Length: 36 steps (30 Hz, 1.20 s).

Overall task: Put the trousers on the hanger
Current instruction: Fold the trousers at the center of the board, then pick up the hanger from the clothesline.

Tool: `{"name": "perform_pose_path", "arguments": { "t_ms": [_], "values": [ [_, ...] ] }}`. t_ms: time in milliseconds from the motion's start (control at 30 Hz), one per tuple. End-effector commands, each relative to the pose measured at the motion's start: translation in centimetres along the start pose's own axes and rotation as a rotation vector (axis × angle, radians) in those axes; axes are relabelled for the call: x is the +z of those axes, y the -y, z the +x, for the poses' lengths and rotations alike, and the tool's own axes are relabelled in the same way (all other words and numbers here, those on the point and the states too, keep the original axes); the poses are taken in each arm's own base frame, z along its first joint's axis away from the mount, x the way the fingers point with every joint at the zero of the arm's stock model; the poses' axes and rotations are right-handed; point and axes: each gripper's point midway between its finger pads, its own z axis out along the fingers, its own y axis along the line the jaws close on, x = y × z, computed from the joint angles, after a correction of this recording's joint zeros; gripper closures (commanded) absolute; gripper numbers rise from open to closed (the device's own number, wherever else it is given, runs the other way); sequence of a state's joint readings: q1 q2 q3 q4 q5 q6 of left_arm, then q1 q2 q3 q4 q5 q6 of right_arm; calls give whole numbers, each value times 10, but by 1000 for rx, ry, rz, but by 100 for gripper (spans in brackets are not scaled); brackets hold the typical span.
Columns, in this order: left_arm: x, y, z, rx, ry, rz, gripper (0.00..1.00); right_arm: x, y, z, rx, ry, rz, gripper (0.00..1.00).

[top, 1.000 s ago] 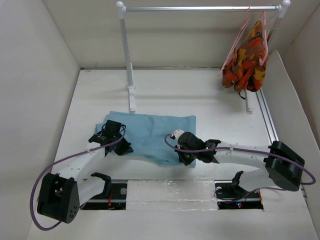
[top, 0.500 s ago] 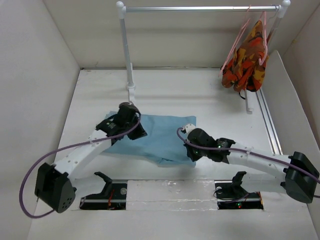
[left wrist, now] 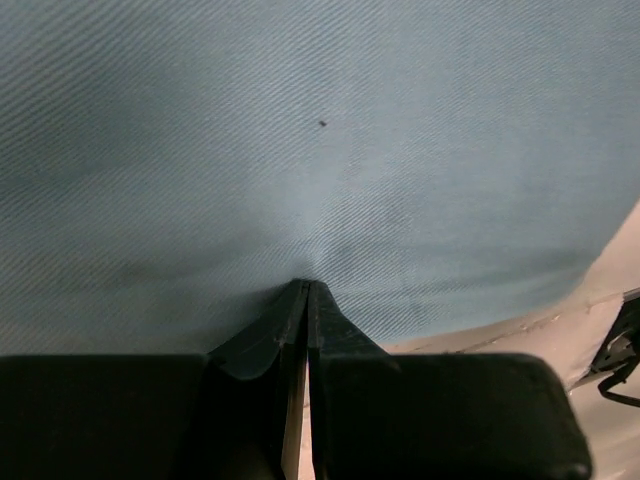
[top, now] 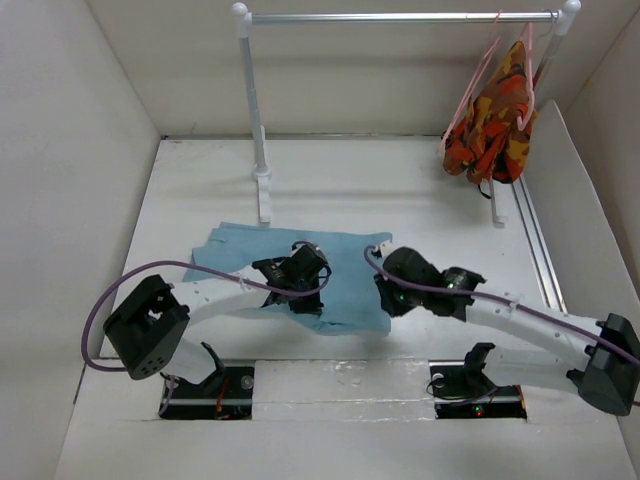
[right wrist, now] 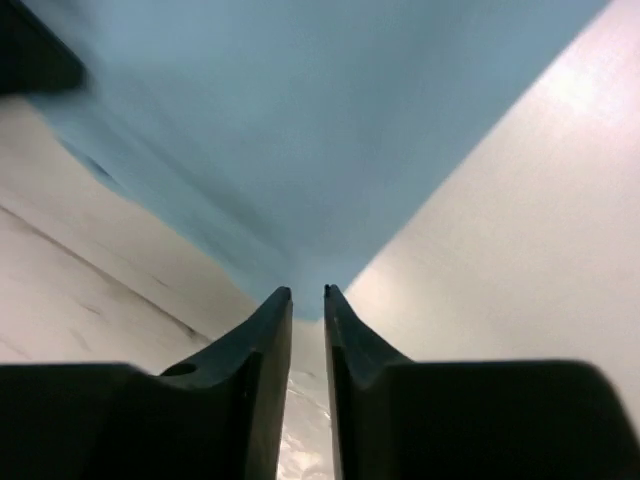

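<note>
Grasping of the cloth is judged to be the step in hand. The trousers (top: 245,255) are spread flat and folded on the surface (top: 400,190), and the left hand is set low upon them, the right held higher. The left hand (left wrist: 306,288) is clenched, its fingers pressed together with a small pucker of blue cloth drawn up at their tips. Cloth fills everything ahead of it, and the pale surface shows only off to its right. The right hand (right wrist: 307,295) is seen with its fingers drawn close, only a slit left between them, and a corner of the trousers lies below, beyond their tips. It is not grasping that corner. Bare surface lies to either side of it, cloth ahead.

The hanger (top: 470,92) is hung from the rail (top: 400,17), far beyond both hands and well apart from the cloth, just beside the patterned garment (top: 500,125). Whether it is bare cannot be made out for certain. No part of the trousers has yet been brought to it.

Next, it is judged, the cloth must be lifted evenly by both hands, so that it is not dragged askew, and carried up toward the hanger. A thin pinch of soft cloth could slip
</note>
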State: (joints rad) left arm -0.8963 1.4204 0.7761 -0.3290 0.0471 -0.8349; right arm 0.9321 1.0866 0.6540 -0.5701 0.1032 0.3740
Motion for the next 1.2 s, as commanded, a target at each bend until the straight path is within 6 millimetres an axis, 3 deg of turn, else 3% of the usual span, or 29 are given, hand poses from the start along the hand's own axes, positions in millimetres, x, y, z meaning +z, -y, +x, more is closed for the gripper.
{"name": "perform_pose_path", "arguments": {
  "t_ms": [0, 33, 100, 133, 167, 200, 233, 267, 300, 333, 400, 433, 500, 533, 567, 600, 700, 833, 900, 1000, 1067, 1133, 1167],
  "values": [
    [8, -26, 20, 18, -33, -39, 100, -67, -7, -104, -74, 256, -9, 74],
    [11, -29, 24, 20, -41, -37, 100, -82, -4, -123, -83, 302, 3, 70],
    [19, -34, 30, 41, -60, -53, 100, -112, 21, -161, -107, 381, 76, 61],
    [22, -40, 31, 56, -62, -79, 100, -144, 24, -201, -98, 478, 90, 58],
    [24, -40, 29, 67, -63, -93, 100, -159, 34, -220, -96, 519, 120, 51],
    [27, -43, 31, 86, -76, -119, 100, -175, 60, -239, -65, 559, 193, 48],
    [26, -47, 27, 104, -54, -162, 100, -212, 70, -268, -67, 651, 230, 45],
    [23, -36, 23, 144, -32, -153, 100, -211, 84, -283, -52, 648, 265, 41],
    [18, -29, 22, 164, -17, -148, 100, -225, 112, -294, -14, 670, 333, 39],
    [14, -27, 17, 181, 14, -167, 100, -234, 126, -304, 12, 690, 363, 38],
    [0, -1, 11, 204, 68, -118, 100, -253, 143, -336, 41, 770, 357, 35],
    [-6, 3, 7, 204, 90, -118, 100, -261, 169, -341, 80, 789, 399, 34],
    [-24, 29, -4, 184, 145, -50, 100, -256, 184, -360, 96, 801, 350, 33],
    [-37, 44, -11, 178, 180, -8, 100, -253, 212, -365, 142, 791, 388, 32],
    [-37, 44, -11, 178, 181, -8, 99, -253, 212, -365, 143, 791, 388, 32],
    [-45, 50, -13, 174, 197, 12, 99, -240, 220, -374, 147, 779, 355, 32],
    [-61, 55, -22, 156, 237, 29, 97, -219, 241, -383, 189, 766, 318, 32],
    [-75, 55, -29, 149, 277, 36, 94, -209, 254, -385, 216, 772, 314, 32],
    [-74, 53, -26, 152, 270, 39, 94, -206, 264, -382, 247, 784, 317, 33],
    [-68, 51, -21, 146, 244, 36, 94, -186, 267, -380, 243, 779, 273, 35],
    [-67, 49, -18, 137, 234, 27, 94, -166, 267, -373, 248, 757, 243, 44],
    [-69, 51, -20, 130, 241, 36, 94, -161, 266, -376, 246, 781, 203, 52],
    [-70, 51, -21, 130, 243, 36, 94, -157, 266, -372, 251, 774, 198, 72]
  ]
}}
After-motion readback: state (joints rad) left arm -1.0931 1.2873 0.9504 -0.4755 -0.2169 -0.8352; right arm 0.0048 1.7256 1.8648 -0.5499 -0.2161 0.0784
